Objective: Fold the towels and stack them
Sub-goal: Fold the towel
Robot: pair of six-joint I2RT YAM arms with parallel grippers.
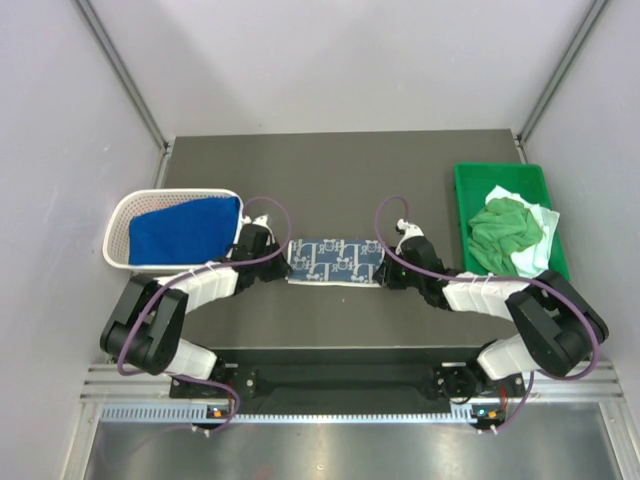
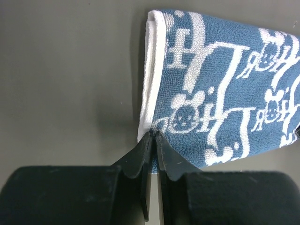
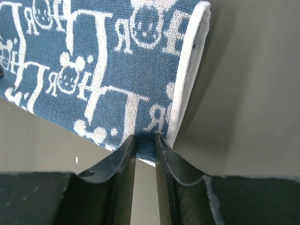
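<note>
Blue towel [image 1: 185,232] in basket [image 1: 117,225], tray [image 1: 473,195] pile [image 1: 505,232] unfolded; my left pincer [image 2: 153,136] pinches the printed towel [image 2: 220,89], right pincer [image 3: 145,139] straddles it, grip unclear.

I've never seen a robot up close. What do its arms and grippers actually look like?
The left arm and right arm look alike: white shells over bulky black joints, each with a thin purple cable looping near the wrist. The left gripper and right gripper each have two flat black fingers tapering to narrow tips.
</note>
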